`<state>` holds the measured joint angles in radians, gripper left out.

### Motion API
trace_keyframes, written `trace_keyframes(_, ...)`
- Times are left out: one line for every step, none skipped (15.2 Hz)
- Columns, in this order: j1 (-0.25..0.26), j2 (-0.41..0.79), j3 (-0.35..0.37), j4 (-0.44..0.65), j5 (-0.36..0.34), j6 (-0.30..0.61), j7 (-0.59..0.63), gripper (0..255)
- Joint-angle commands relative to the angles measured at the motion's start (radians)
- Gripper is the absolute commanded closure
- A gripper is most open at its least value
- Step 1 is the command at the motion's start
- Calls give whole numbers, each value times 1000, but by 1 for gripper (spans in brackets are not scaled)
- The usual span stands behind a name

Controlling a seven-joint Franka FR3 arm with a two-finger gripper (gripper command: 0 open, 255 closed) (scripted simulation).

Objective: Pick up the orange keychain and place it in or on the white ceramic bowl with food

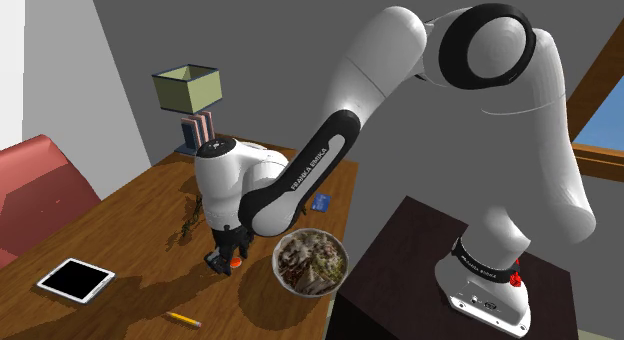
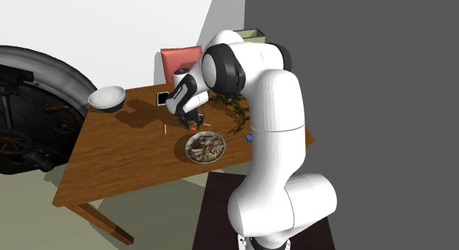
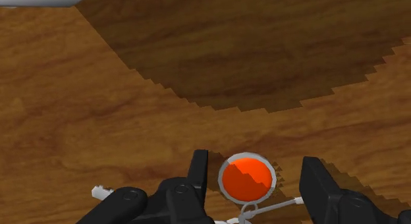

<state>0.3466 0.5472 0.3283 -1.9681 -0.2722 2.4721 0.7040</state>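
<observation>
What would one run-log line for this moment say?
stage: pre-grasp | black two-finger gripper: open, astride round orange keychain | keychain: flat on brown wooden table

Keychain (image 3: 246, 177): orange-red disc, grey metallic rim; table (image 3: 99, 111) warm brown wood grain with darker streaks. Bowl (image 1: 311, 264) pale at the rim, its food mottled brown, grey and white. Tablet (image 1: 76, 279) white-framed with black screen; pencil (image 1: 183, 318) yellow; chair (image 1: 40, 178) dull red; lamp shade (image 1: 187, 86) olive green.

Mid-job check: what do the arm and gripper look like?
The arm is glossy white, in rounded segments with black joint bands and white lettering along the forearm. The gripper is all black, with two blocky fingers.
</observation>
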Motion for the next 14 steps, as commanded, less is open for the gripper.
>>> trace_keyframes(-1,6,-3,-3,-1,0,0,255)
trace_keyframes(-1,6,-3,-5,-1,1,1,255)
trace_keyframes(-2,6,-4,-8,-2,5,1,255)
trace_keyframes(-4,4,-4,-11,-1,6,-1,255)
trace_keyframes(-2,7,-5,-9,-3,8,1,255)
trace_keyframes(-1,7,-5,-13,-4,11,2,255)
trace_keyframes(0,5,-5,-18,-4,14,5,255)
trace_keyframes(-1,5,-3,-3,-1,0,0,255)
trace_keyframes(-4,-5,1,-4,4,-9,-3,255)
trace_keyframes(-7,-16,5,-5,9,-19,-6,255)
trace_keyframes(-10,-26,9,-6,14,-28,-9,255)
trace_keyframes(-13,-36,12,-7,19,-37,-12,255)
trace_keyframes(-15,-47,16,-7,24,-47,-16,255)
trace_keyframes(-18,-57,20,-7,29,-56,-19,255)
